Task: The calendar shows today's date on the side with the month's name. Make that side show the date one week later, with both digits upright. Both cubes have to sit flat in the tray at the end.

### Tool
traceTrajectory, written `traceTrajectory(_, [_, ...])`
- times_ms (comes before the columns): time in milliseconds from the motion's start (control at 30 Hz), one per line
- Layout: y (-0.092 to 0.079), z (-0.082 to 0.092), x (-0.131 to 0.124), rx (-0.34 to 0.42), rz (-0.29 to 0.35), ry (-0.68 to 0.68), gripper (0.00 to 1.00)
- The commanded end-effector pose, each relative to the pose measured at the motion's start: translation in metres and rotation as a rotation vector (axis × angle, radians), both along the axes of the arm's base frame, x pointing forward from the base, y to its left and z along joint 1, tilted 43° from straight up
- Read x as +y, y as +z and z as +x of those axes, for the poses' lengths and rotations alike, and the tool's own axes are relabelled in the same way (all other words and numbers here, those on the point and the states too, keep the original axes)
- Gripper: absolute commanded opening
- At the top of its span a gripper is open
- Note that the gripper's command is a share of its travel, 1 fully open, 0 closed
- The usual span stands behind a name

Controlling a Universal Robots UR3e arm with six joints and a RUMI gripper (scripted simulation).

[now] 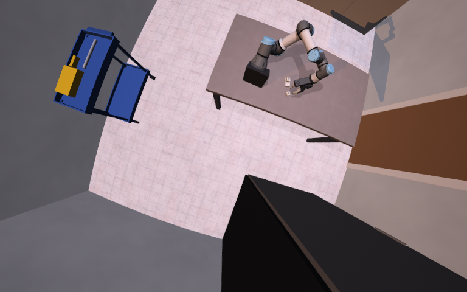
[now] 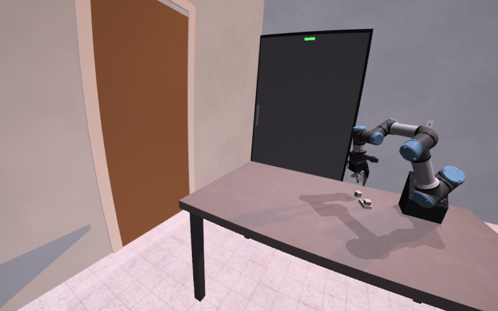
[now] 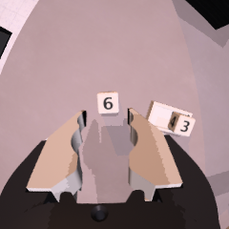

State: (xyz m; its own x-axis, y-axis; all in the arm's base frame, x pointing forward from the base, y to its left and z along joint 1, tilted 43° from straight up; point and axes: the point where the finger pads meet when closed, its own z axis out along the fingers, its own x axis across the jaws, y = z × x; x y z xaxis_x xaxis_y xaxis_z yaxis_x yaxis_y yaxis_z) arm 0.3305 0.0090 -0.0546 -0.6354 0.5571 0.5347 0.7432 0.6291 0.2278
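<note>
UR3e arm, bent high with its gripper [image 1: 293, 89] [image 2: 361, 183] [image 3: 107, 110] hanging unloaded
The arm [image 1: 309, 41] [image 2: 404, 129] rises from its base, folds at the elbow [image 1: 303, 27] [image 2: 428, 137] and reaches out to a wrist [image 1: 321, 63] [image 2: 365, 135] whose last stretch drops roughly straight down. The two tan fingers point downward, parted with nothing between them (a modest gap, curved notches facing each other along their inner edges), and their dark tips stand level with one another in the wrist view.
</note>
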Motion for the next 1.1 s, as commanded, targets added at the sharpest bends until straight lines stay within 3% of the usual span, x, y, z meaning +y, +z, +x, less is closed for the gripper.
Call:
traceTrajectory(0, [0.0002, 0.0005, -0.0007, 0.010, -0.012, 0.010, 0.28])
traceTrajectory(733, [0.0004, 0.0020, 0.0007, 0.130, -0.149, 0.124, 0.28])
traceTrajectory(1067, [0.0007, 0.0025, 0.0010, 0.141, -0.165, 0.136, 0.28])
